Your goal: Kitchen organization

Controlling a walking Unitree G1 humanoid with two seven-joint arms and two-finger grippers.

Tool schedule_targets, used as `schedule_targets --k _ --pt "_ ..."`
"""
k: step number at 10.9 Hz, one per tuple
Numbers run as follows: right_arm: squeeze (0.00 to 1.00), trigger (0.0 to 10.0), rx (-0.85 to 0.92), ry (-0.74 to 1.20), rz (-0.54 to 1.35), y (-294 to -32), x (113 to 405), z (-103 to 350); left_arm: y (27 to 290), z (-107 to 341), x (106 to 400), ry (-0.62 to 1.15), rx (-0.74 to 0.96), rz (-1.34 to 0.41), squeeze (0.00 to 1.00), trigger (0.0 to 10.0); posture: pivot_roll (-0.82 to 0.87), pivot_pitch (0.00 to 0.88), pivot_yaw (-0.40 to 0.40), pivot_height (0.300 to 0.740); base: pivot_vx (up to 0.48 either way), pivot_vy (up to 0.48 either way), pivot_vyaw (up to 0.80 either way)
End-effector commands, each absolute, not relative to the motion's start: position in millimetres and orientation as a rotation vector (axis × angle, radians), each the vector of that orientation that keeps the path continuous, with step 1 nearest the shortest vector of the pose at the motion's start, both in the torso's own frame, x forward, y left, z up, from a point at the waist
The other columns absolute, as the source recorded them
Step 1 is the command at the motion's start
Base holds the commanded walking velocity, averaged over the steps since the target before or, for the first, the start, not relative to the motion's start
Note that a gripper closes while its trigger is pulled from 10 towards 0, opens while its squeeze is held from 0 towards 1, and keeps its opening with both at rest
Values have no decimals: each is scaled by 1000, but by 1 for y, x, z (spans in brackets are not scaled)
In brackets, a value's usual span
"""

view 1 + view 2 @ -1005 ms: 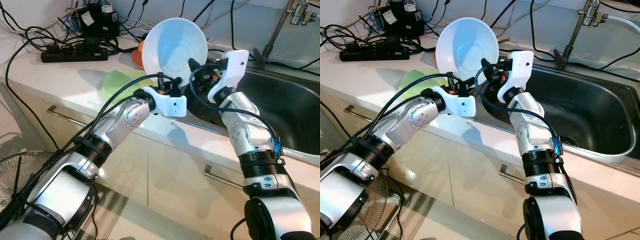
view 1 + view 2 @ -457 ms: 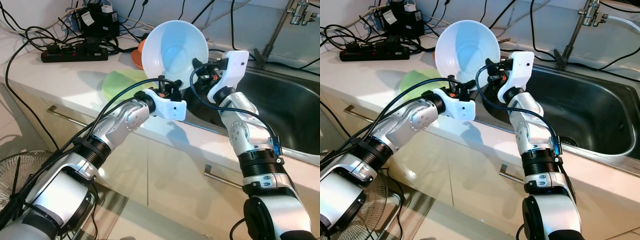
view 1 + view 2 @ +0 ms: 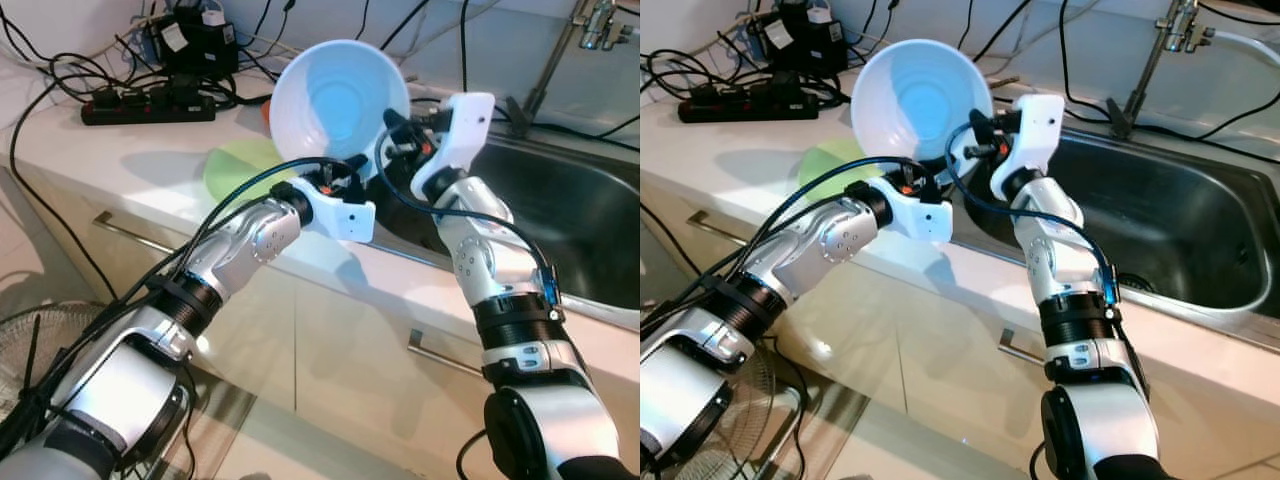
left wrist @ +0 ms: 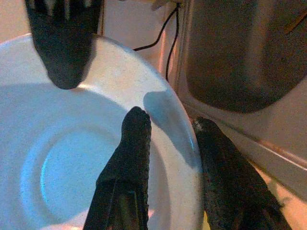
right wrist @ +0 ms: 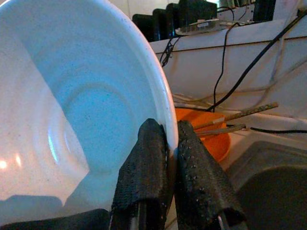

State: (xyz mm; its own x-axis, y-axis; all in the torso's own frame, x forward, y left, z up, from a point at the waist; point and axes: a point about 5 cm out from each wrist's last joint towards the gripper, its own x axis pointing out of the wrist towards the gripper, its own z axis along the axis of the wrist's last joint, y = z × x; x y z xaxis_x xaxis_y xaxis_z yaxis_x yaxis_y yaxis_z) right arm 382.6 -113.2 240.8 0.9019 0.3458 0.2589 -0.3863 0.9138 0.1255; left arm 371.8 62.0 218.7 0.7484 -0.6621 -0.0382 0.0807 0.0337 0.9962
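A white bowl (image 3: 335, 100) hangs tilted above the counter edge beside the sink, its hollow facing me. My right gripper (image 3: 388, 128) is shut on the bowl's right rim; the right wrist view shows both fingers (image 5: 148, 163) pinching that rim (image 5: 163, 105). My left gripper (image 3: 330, 182) is at the bowl's lower rim. In the left wrist view it (image 4: 170, 124) is open and straddles the rim, one finger inside the bowl (image 4: 72, 167) and one outside.
A green plate (image 3: 235, 165) lies on the counter under the bowl, with an orange bowl (image 5: 211, 136) holding chopsticks behind it. The steel sink (image 3: 570, 200) and faucet (image 3: 600, 25) are to the right. A power strip (image 3: 150, 100) and cables lie at the back left. A fan (image 3: 30, 340) stands on the floor.
The bowl has swung left and turned its hollow more toward me, carried by the right gripper. The left gripper has stayed at the bowl's lower rim.
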Motion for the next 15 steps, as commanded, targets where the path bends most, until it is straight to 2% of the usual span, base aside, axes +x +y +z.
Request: schedule_targets --k 1,3,4,5,7,9,10,11,13,15 --pt "0 0 166 -200 322 -122 385 232 54 239 366 -631 1365 -585 1000 10000 206 10 -26 740 0 0 0" --pt "0 0 206 -202 229 -130 389 234 46 241 357 -692 1272 -637 1000 10000 205 8 -25 740 0 0 0" --pt "0 0 230 -202 144 -139 392 235 42 239 353 -697 1237 -680 0 10000 204 9 -25 740 0 0 0" --pt "0 0 234 -200 98 -144 394 235 41 238 352 -692 1222 -692 0 10000 204 8 -25 740 0 0 0" --pt "0 0 220 -208 -53 -163 396 234 42 235 351 -652 1072 -711 0 10000 205 10 -24 740 0 0 0" --pt "0 0 165 -200 -159 -177 396 229 45 226 352 -539 835 -718 0 10000 203 9 -22 740 0 0 0" --pt "0 10000 108 -174 -251 -190 395 220 47 210 350 -420 570 -728 0 10000 200 7 -19 740 0 0 0" --pt "0 10000 73 -170 -284 -197 395 215 48 200 347 -345 421 -734 0 10000 198 6 -18 740 0 0 0" --pt "0 10000 1 -109 -324 -208 393 195 52 175 339 -213 238 -728 0 10000 204 0 -22 740 0 0 0" --pt "0 10000 -46 -63 -325 -209 392 182 54 170 335 -162 189 -739 0 10000 210 0 -23 740 0 0 0"
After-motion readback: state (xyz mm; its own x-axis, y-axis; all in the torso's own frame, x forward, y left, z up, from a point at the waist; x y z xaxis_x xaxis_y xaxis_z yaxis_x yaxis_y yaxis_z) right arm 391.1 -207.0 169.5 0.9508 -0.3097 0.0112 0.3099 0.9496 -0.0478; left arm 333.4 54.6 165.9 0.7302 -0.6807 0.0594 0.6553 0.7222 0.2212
